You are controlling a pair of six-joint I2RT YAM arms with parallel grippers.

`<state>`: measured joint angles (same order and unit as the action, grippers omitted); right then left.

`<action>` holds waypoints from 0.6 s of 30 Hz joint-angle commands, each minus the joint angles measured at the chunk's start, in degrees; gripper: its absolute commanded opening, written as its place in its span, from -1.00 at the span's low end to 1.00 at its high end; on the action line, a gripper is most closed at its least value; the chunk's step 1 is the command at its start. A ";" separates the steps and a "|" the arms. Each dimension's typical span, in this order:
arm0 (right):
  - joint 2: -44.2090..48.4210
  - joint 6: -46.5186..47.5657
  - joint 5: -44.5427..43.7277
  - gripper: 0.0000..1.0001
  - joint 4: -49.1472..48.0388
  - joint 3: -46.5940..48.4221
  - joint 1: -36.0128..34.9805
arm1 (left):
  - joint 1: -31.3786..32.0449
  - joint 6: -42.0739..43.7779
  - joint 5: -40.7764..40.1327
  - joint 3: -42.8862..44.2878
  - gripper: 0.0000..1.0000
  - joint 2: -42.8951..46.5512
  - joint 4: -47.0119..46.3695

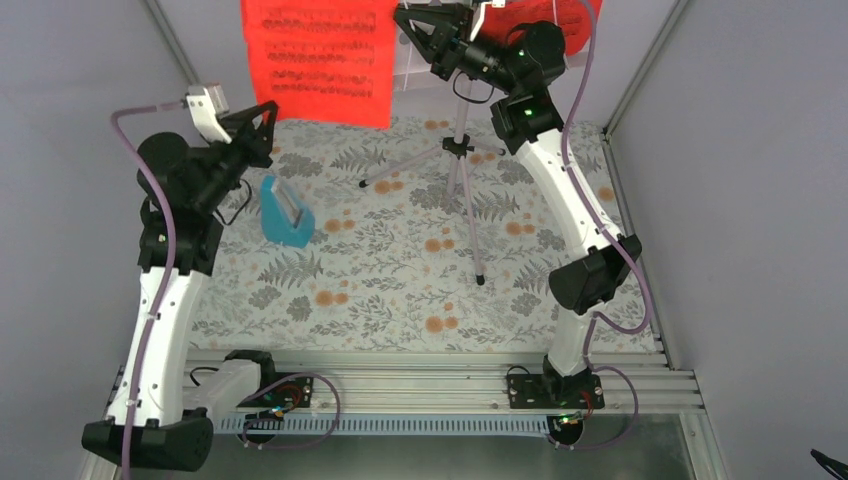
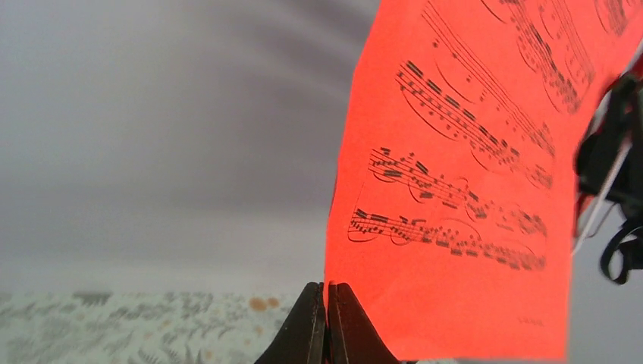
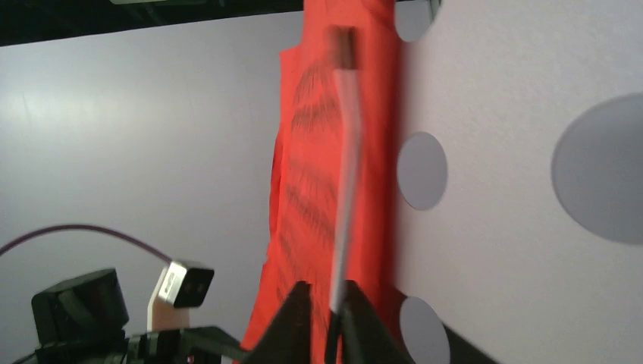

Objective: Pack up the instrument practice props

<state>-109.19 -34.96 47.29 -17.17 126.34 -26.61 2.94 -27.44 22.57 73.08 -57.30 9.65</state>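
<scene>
sheet-music page (image 1: pixel 320 62) bright red, rows of black notes; music stand (image 1: pixel 468 215) pale lilac, its desk (image 3: pixel 515 227) same lilac dotted with round holes; metronome (image 1: pixel 283 215) light blue, white face; tablecloth (image 1: pixel 400 290) pale, grey-green fern leaves plus orange flowers; robot arms (image 1: pixel 160 330) white with black joints; cables (image 1: pixel 140 107) dull purple; left gripper (image 2: pixel 327 318) and right gripper (image 3: pixel 326 318) black; walls (image 1: pixel 750 200) plain grey-lilac

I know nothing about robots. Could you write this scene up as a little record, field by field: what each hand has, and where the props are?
left hand: shut on the lower corner of the red sheet
right hand: shut on a thin white rod beside the perforated desk
music stand: standing on its tripod
metronome: on the floral table, not held, near the left arm
</scene>
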 commanded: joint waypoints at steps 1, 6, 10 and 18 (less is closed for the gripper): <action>1.68 1.06 -2.22 -0.75 -0.27 -2.46 -0.71 | -0.30 0.70 -4.38 -6.19 -0.95 4.02 4.27; 2.07 1.15 -2.69 -0.51 0.08 -3.29 -0.68 | -0.39 2.62 -9.78 -11.05 -0.95 8.68 10.19; 2.86 1.43 -2.72 -0.49 0.12 -4.28 -0.72 | -0.39 2.34 -10.83 -14.92 -0.95 11.78 13.06; 3.45 3.13 -3.05 -0.93 0.69 -5.66 -0.72 | -0.39 2.38 -9.20 -18.71 -0.95 15.83 13.85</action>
<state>-106.87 -33.54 45.58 -17.06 121.43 -27.00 2.85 -25.93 13.10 54.43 -42.68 22.79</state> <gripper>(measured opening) 0.039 0.026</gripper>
